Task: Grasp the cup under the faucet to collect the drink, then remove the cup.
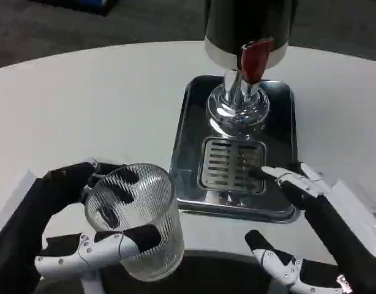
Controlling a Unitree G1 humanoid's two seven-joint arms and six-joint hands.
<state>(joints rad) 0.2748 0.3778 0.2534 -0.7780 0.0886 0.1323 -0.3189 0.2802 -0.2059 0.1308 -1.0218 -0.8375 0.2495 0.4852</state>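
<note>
Cup: your left hand (pixel 84 226) grips the ribbed clear cup (pixel 136 220) at the lower left, fingers wrapped behind and in front of its wall. It is held left of the tray, off the grate and well apart from the faucet.
Cup axis: upright, mouth up, tilted a little toward you; its base is clear of the table (pixel 84 104).
Tray: the steel tray (pixel 188 122) lies right of the cup, its near-left corner just beside the cup's rim. A slotted grate (pixel 231 164) sits in its near half.
Dispenser: the dark body (pixel 249 27) stands on a chrome foot (pixel 237 107) at the tray's far end, with the red faucet lever (pixel 254 60) facing you. Its top is cut off by the frame edge.
Right hand: your right hand (pixel 304 226) is empty, fingers spread apart; one fingertip reaches over the tray's near-right corner, another points left near the bottom edge. Its wrist is cut off at the corner.
Hard to see: whether the cup holds any drink; the glass looks clear.
</note>
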